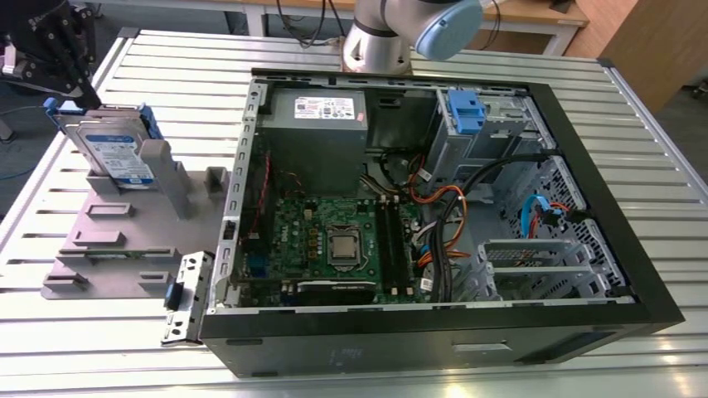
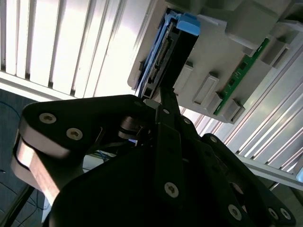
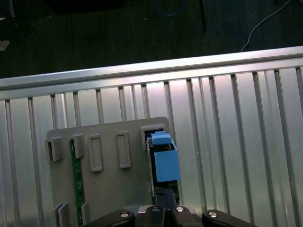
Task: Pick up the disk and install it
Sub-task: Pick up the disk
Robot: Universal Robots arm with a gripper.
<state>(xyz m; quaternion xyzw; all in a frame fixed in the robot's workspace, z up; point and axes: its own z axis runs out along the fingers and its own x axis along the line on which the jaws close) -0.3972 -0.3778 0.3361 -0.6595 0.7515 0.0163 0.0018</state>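
Jaws pressed together (one dark bar), tips just beside disk (image 2: 173, 52), upright in grey holder (image 2: 222, 61)

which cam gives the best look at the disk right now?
The exterior view: the disk stands upright in the grey holder, with its labelled face and blue rails visible. The second wrist view shows it edge-on, along its connector edge. The first wrist view shows mostly its blue handle end, foreshortened.
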